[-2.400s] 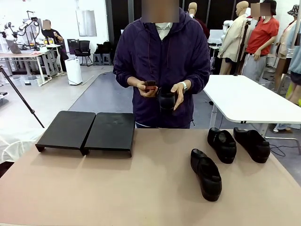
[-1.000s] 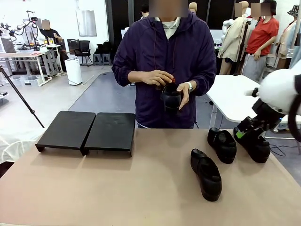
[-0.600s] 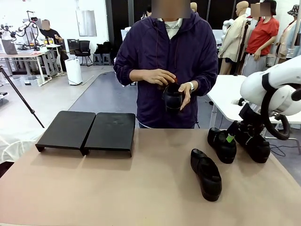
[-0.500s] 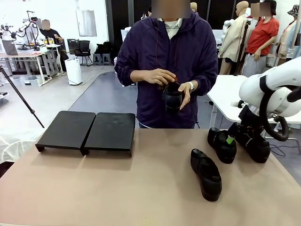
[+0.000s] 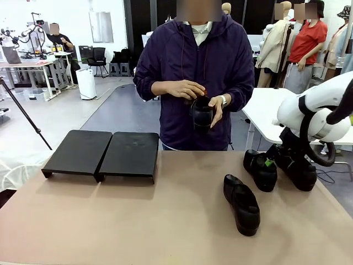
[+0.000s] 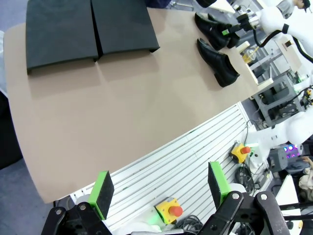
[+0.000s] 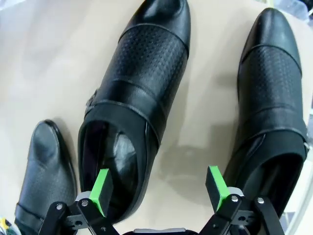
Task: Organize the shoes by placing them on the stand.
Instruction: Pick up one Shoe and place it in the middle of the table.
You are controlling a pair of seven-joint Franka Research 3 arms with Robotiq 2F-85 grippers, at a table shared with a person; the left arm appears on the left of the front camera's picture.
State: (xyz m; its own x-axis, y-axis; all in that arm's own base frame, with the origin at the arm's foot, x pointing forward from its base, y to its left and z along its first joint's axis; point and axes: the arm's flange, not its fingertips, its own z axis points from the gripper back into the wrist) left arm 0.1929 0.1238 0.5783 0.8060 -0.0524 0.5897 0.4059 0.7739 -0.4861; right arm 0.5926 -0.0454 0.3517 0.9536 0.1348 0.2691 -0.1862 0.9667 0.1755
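three shoes lie on the right side of the table. one more shoe is in the person's hands. the stand sits well apart on the left. the right fingers hang wide open over two shoes, holding nothing. the left fingers are open too.

glossy black leather shoes with perforated vamps; matt black stand; smooth, matt tan tabletop.
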